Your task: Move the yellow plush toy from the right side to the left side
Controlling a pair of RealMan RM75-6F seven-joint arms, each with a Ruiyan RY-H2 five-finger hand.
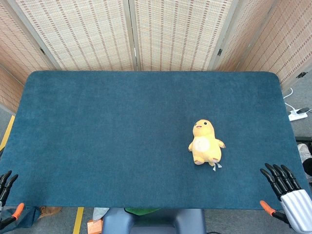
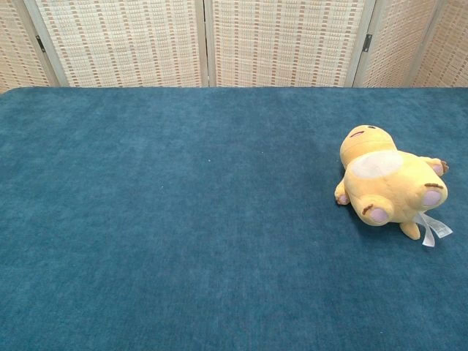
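Note:
The yellow plush toy (image 1: 205, 143) lies on its back on the right half of the blue table (image 1: 122, 131), head pointing away from me, a white tag at its foot. In the chest view the plush toy (image 2: 387, 183) fills the right edge, pale belly up. My right hand (image 1: 288, 192) hovers off the table's near right corner, fingers apart and holding nothing, a hand's width right of the toy. My left hand (image 1: 6, 190) shows dark fingers and an orange-tipped thumb at the near left corner, spread and empty. Neither hand shows in the chest view.
Woven folding screens (image 1: 146, 34) stand behind the table's far edge. A white power strip (image 1: 296, 115) lies on the floor to the right. The left half of the table shows only blue cloth (image 2: 146, 219).

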